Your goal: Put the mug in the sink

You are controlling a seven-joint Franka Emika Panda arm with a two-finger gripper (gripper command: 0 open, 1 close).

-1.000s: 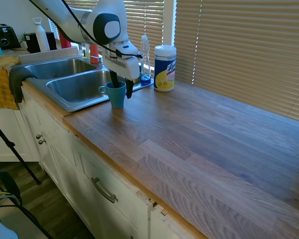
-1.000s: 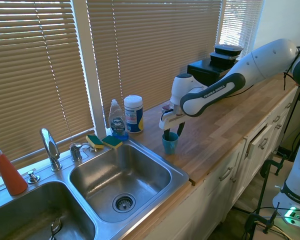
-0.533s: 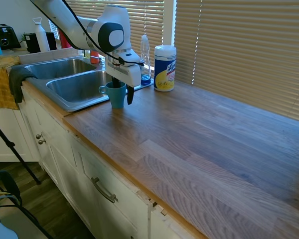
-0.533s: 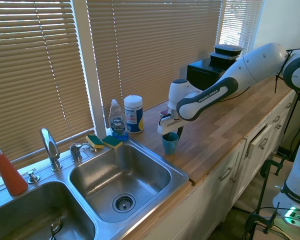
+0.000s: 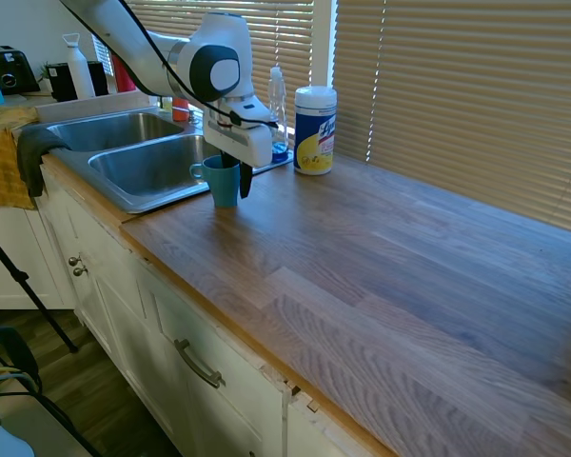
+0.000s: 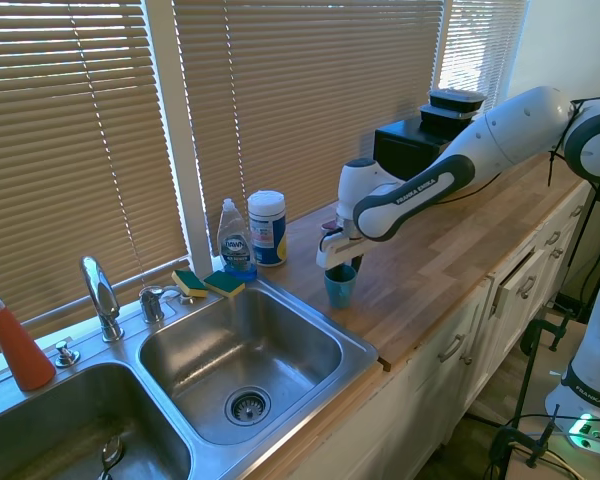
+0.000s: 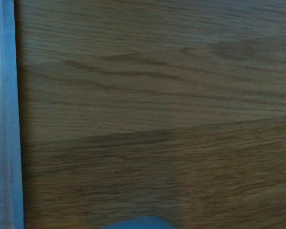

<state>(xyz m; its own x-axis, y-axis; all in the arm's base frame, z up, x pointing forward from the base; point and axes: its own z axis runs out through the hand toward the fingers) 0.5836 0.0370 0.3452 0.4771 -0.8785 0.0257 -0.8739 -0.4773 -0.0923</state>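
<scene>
The mug (image 5: 223, 181) stood on the worktop (image 5: 381, 257) beside the sink (image 5: 138, 167), not yet moved; the pincer (image 5: 230, 179) straddled its rim, fingers apart.

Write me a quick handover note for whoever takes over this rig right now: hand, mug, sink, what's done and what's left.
Hand: down over the small teal-blue mug, one finger inside the rim, one outside; whether it grips yet is unclear.
Mug: upright on the wooden countertop, beside the double-basin stainless steel sink, handle toward the basin.
Done: hand placed at the mug.
Left: secure the grasp, lift, carry over the near basin, set it down, release.
</scene>
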